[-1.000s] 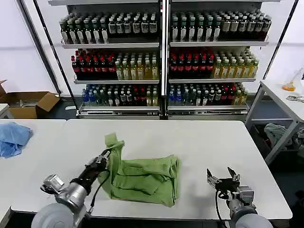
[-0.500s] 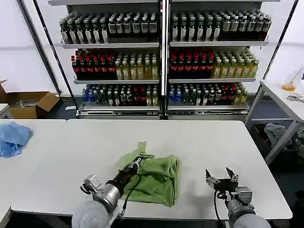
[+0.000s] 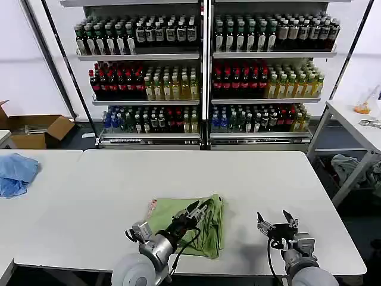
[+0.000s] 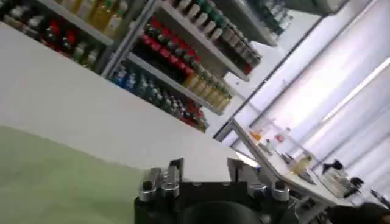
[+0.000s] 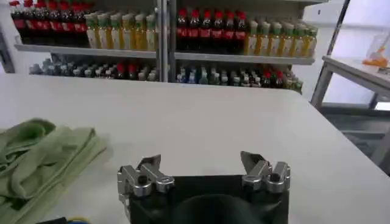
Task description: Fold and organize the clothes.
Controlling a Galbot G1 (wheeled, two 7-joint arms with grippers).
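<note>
- The light green cotton polo shirt [image 3: 190, 229] is seen lying on the white worktop [image 3: 250, 179], near its front edge and roughly in the middle, gathered into a compact, roughly rectangular bundle.
- A patch of pink-red and white print is visible at the bundle's left corner in the head view (the collar and buttons cannot be made out).
- The left gripper [image 3: 201, 210] is placed over the top of the bundle, its arm reaching across the cloth from the near left; in the left wrist view its jaws are spread and nothing is pinched between them, with green fabric just beneath.
- The right gripper [image 3: 274, 224] is held idle above bare worktop, well apart from the shirt on its right, with jaws spread and empty, as the right wrist view [image 5: 204, 167] confirms.
- The task is judged well advanced: the sides appear folded in over the body.
- Edges on the right side of the bundle look uneven and layered, so a final fold or some tidying is probably left.
- A crumpled light blue cloth [image 3: 16, 173] rests on the neighbouring table, far left.
</note>
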